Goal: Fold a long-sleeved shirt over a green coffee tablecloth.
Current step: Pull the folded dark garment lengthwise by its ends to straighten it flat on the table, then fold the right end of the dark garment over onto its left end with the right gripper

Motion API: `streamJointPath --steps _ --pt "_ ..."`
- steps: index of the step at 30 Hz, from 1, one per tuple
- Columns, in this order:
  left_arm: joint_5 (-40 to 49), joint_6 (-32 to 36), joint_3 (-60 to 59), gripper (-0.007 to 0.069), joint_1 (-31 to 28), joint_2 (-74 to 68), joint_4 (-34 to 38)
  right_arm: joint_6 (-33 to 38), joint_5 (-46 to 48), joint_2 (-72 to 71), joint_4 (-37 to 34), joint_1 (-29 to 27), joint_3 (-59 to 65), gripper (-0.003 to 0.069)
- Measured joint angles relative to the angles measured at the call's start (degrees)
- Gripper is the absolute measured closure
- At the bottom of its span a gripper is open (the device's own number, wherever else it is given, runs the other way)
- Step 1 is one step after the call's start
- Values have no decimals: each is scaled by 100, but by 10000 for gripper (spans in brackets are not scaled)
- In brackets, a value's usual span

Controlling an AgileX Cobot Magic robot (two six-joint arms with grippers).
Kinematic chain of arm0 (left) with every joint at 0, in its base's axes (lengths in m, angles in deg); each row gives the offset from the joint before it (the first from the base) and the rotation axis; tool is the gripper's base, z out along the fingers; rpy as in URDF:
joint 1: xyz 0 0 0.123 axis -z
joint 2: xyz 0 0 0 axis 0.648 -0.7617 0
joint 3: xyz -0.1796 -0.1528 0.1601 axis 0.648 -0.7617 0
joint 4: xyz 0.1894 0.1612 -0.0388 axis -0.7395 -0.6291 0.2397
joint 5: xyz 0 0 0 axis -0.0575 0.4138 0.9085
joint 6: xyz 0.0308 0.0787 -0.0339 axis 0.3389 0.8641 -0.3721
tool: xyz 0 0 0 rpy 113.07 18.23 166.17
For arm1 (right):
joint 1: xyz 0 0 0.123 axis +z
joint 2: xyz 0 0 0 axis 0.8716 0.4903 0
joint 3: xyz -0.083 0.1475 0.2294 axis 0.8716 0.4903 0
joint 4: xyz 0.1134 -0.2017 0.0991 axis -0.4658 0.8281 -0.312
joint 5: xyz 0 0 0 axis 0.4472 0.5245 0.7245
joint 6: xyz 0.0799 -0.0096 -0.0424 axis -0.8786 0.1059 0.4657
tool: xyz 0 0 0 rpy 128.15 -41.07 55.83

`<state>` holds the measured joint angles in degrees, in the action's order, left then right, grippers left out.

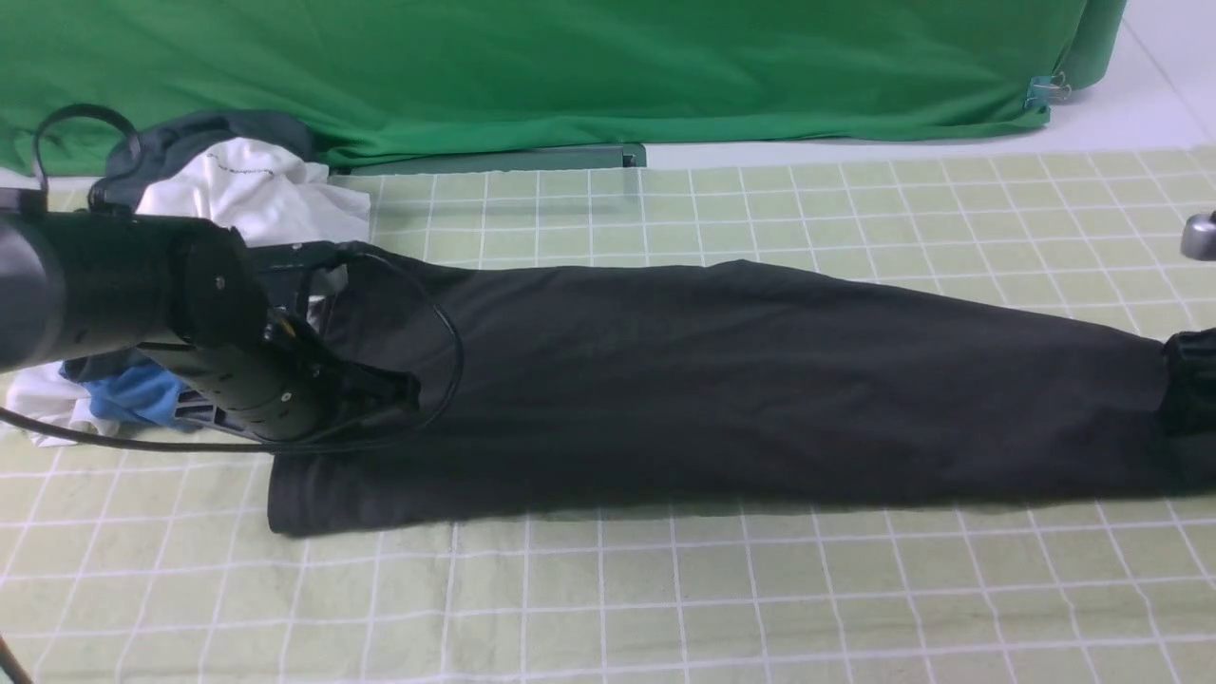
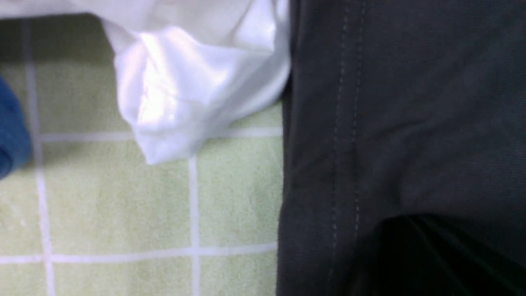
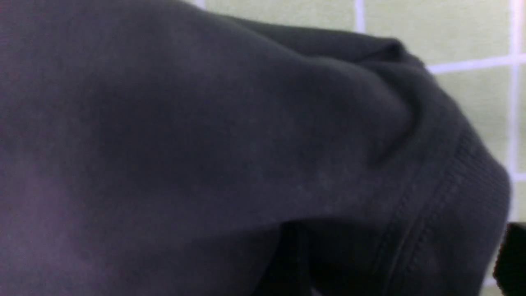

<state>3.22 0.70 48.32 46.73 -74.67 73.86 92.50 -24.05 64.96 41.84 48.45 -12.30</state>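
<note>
Okay, black long-sleeved shirt (image 1: 722,389) lies folded long and narrow across the green coffee tablecloth (image 1: 665,589) on the bench, spare white garment (image 1: 256,195) just beside its left end. Step looks like gripping the right end; best to close my right hand on the fabric before lifting so nothing drags. My left hand (image 1: 394,391) sits low on the shirt's left end, arm angled down, fingers closed; can't tell whether fabric is pinched. My right hand (image 1: 1187,380) is at the far right end, mostly out of frame; it's open.

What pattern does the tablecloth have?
The tablecloth is pale green with thin white grid lines; front view.
</note>
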Motion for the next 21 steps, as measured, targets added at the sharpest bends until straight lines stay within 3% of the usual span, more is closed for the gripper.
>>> streamJointPath --steps 5,11,14,21 --pt "104 7 0 613 -7 64 94 63 2 137 -198 0 -8 185" --pt "701 265 -5 613 -18 777 264 307 34 142 -415 0 -34 580" --pt "1019 344 -10 613 -18 1447 278 313 157 88 -394 -5 -138 623" --pt "1756 466 -10 613 -18 2830 269 89 479 -431 -209 -11 -484 627"
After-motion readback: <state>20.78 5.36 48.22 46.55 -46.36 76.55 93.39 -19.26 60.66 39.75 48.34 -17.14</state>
